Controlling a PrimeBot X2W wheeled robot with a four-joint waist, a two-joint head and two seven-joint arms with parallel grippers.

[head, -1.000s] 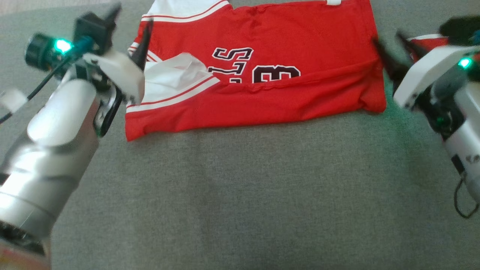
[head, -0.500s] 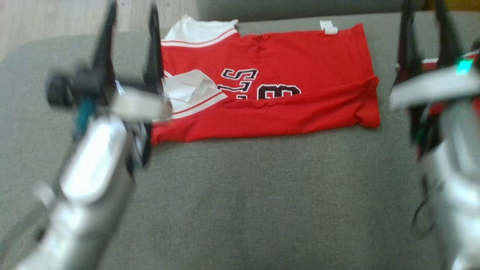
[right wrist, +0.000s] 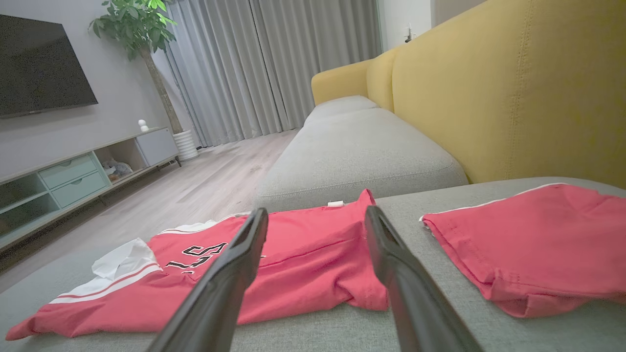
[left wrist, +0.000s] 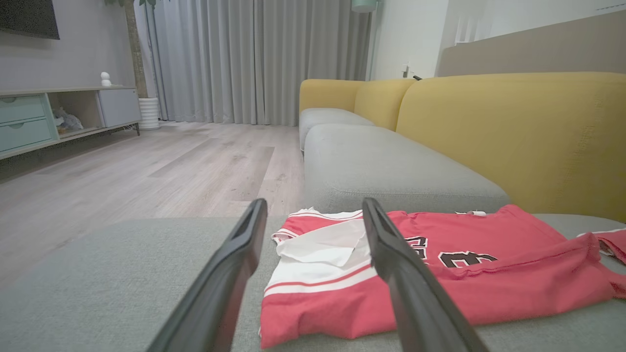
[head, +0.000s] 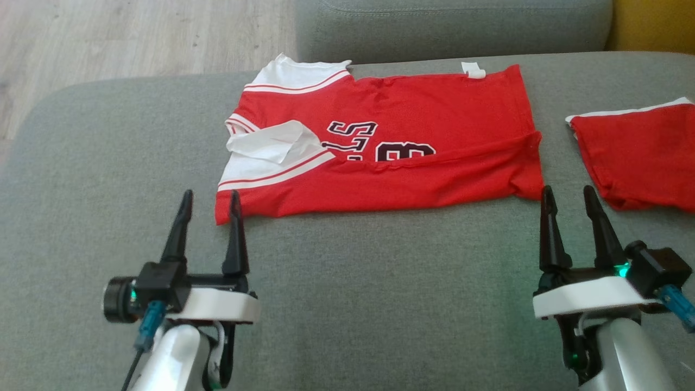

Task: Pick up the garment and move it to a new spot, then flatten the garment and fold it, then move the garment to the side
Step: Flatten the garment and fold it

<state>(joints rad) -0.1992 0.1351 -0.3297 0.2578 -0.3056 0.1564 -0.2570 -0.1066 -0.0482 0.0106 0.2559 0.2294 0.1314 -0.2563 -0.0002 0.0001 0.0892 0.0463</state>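
A red jersey (head: 412, 136) with white sleeve trim and dark lettering lies flat on the grey sofa seat (head: 347, 304), its near long edge folded up over the print. It also shows as the jersey (left wrist: 440, 283) and the jersey (right wrist: 303, 274) in the wrist views. My left gripper (head: 210, 200) stands open just short of the jersey's near left corner, nothing between its fingers. My right gripper (head: 567, 194) is open too, just short of the jersey's near right corner, holding nothing.
A second folded red garment (head: 640, 157) lies to the right on the same seat, also seen as the red garment (right wrist: 533, 244). A yellow sofa back (right wrist: 528, 93) rises behind. Wooden floor (head: 125, 38) lies beyond the seat's left edge, with a TV cabinet (left wrist: 54, 117) farther off.
Both grippers have pulled back from the jersey's left and right ends toward me and now point forward side by side. The head camera has tilted, so the whole scene has shifted down.
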